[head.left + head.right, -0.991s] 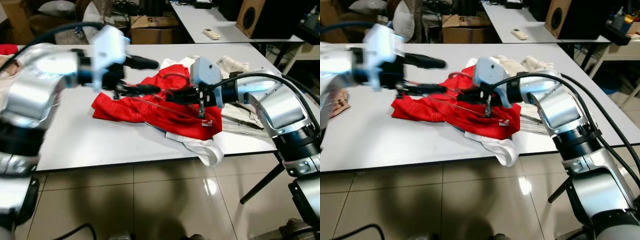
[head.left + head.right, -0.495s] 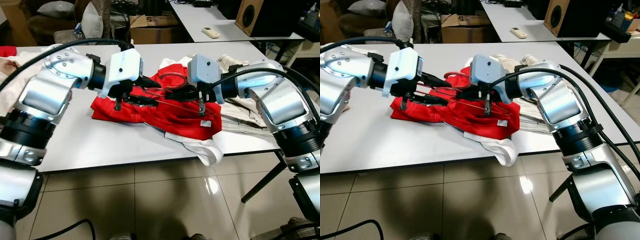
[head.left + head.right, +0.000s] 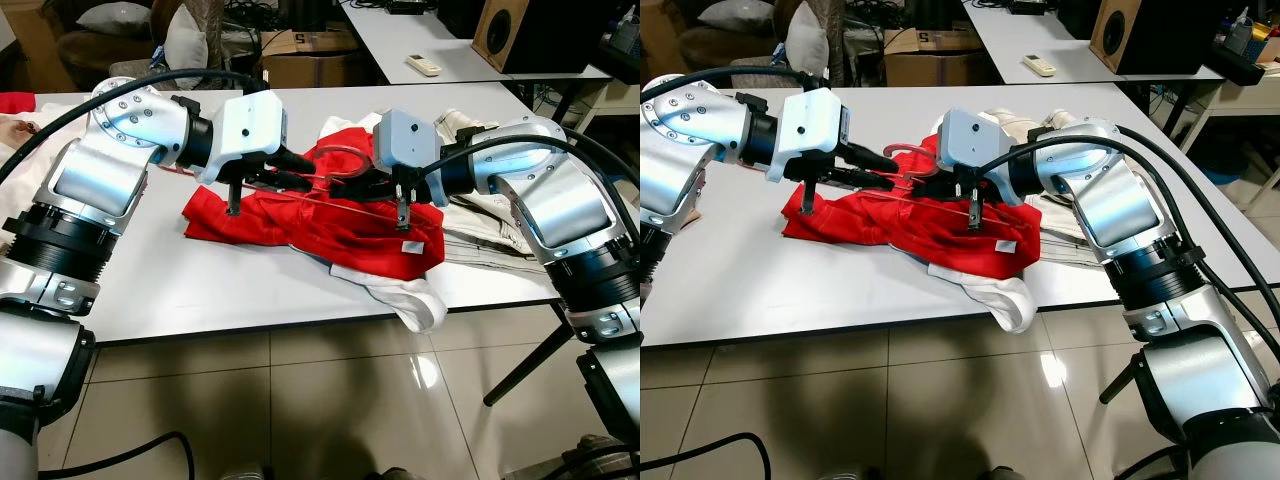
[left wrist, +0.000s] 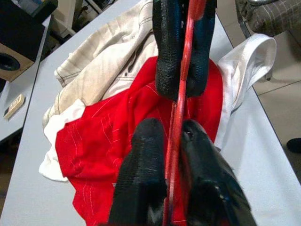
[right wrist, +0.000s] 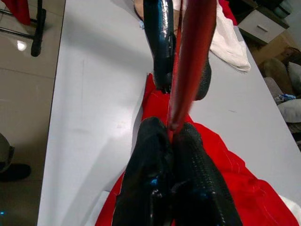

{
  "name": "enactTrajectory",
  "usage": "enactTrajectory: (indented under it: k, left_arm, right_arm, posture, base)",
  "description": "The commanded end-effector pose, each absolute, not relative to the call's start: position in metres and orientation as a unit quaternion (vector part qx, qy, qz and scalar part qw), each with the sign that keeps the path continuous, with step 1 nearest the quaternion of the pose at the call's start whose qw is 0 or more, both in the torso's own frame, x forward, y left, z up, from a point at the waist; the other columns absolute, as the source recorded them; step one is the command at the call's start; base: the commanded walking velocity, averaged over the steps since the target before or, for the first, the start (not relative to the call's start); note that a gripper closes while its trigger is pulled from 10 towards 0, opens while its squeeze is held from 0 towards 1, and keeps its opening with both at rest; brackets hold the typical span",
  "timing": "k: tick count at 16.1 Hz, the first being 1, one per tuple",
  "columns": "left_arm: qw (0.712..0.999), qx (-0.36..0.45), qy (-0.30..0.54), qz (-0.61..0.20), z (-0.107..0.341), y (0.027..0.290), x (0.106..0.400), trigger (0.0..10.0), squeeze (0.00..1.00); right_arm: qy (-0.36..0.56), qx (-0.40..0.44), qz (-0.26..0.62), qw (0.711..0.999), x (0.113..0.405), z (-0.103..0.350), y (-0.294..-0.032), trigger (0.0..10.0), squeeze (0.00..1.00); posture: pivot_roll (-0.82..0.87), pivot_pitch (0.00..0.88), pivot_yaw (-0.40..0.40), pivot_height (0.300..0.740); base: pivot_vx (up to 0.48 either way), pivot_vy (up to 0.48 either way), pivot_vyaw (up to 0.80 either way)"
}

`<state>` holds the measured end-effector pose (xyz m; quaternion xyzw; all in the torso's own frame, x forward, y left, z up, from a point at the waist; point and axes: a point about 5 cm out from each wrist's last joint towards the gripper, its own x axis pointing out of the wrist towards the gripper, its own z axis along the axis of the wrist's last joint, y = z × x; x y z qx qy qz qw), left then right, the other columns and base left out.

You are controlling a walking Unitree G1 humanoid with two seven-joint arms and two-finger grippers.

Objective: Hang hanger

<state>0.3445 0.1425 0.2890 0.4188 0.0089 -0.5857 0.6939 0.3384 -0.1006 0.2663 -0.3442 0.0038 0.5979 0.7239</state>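
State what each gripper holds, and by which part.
Only the right gripper holds the red hanger: left gripper is still open around its thin bar, right gripper clamps its thicker arm.

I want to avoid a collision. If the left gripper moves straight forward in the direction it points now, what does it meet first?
Most likely the right gripper. The left gripper is still slightly open around the red hanger, and the other gripper's black fingers clamp the same wire directly ahead. Depth is unclear; the red shirt lies below.

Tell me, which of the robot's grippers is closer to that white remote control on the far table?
The right. The right gripper is over the red shirt, on the side towards the remote control. The left gripper is farther, across the shirt.
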Motion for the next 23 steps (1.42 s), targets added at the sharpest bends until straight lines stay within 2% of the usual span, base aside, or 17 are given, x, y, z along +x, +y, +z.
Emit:
enactTrajectory:
  k: [1,5,6,7,8,9,14,15,20,21,22,23]
  left_arm:
    - [0.688,0.436,0.011,-0.58,0.294,0.143,0.346,0.0,0.0]
    - [0.682,0.432,0.0,-0.59,0.296,0.14,0.346,0.0,0.0]
    - [0.684,0.436,-0.014,-0.584,0.3,0.139,0.347,0.0,0.0]
    - [0.686,0.439,-0.023,-0.58,0.303,0.14,0.347,0.0,0.0]
    - [0.686,0.439,-0.026,-0.58,0.306,0.141,0.346,0.0,0.0]
    - [0.686,0.44,-0.028,-0.579,0.308,0.143,0.345,0.0,0.0]
    - [0.683,0.437,-0.027,-0.585,0.307,0.146,0.34,0.0,0.0]
    - [0.683,0.434,-0.027,-0.587,0.306,0.146,0.339,0.0,0.0]
    - [0.681,0.418,-0.03,-0.601,0.306,0.144,0.334,0.0,0.0]
    - [0.68,0.411,-0.034,-0.606,0.307,0.143,0.332,0.0,0.0]
    - [0.68,0.41,-0.034,-0.607,0.307,0.142,0.332,0.0,0.0]
    - [0.679,0.41,-0.034,-0.608,0.307,0.143,0.331,0.0,0.0]
  right_arm:
    - [-0.017,-0.353,0.599,0.718,0.338,0.28,-0.098,0.0,0.0]
    - [-0.024,-0.359,0.593,0.721,0.338,0.284,-0.099,0.0,0.0]
    - [-0.029,-0.355,0.583,0.73,0.34,0.286,-0.099,10.0,0.0]
    - [-0.032,-0.334,0.586,0.737,0.341,0.288,-0.099,10.0,0.0]
    - [-0.031,-0.321,0.593,0.738,0.34,0.289,-0.1,10.0,0.99]
    - [-0.029,-0.331,0.59,0.736,0.341,0.288,-0.103,10.0,1.0]
    - [-0.027,-0.368,0.564,0.739,0.342,0.283,-0.108,10.0,1.0]
    - [-0.028,-0.38,0.554,0.741,0.343,0.281,-0.108,10.0,0.0]
    - [-0.028,-0.385,0.539,0.749,0.346,0.276,-0.107,10.0,0.0]
    - [-0.025,-0.381,0.54,0.75,0.346,0.274,-0.106,8.8,0.0]
    - [-0.025,-0.38,0.54,0.75,0.347,0.273,-0.106,5.2,0.0]
    - [-0.024,-0.378,0.542,0.751,0.347,0.273,-0.105,2.9,0.0]
  posture:
    - [-0.06,0.0,0.04,0.74]
    - [-0.07,0.0,0.045,0.74]
    - [-0.07,0.0,0.045,0.74]
    - [-0.07,0.0,0.044,0.74]
    - [-0.07,0.0,0.043,0.74]
    - [-0.07,0.0,0.045,0.74]
    - [-0.07,0.0,0.044,0.74]
    - [-0.07,0.0,0.044,0.74]
    - [-0.07,0.0,0.042,0.74]
    - [-0.07,0.0,0.038,0.74]
    - [-0.07,0.0,0.038,0.74]
    - [-0.07,0.0,0.037,0.74]
  base:
    - [0.0,0.0,0.0]
    - [0.0,0.0,0.0]
    - [0.0,0.0,0.0]
    - [0.0,0.0,0.0]
    - [0.0,0.0,0.0]
    - [0.0,0.0,0.0]
    - [0.0,0.0,0.0]
    - [0.0,0.0,0.0]
    - [0.0,0.0,0.0]
    - [0.0,0.0,0.0]
    - [0.0,0.0,0.0]
    - [0.0,0.0,0.0]
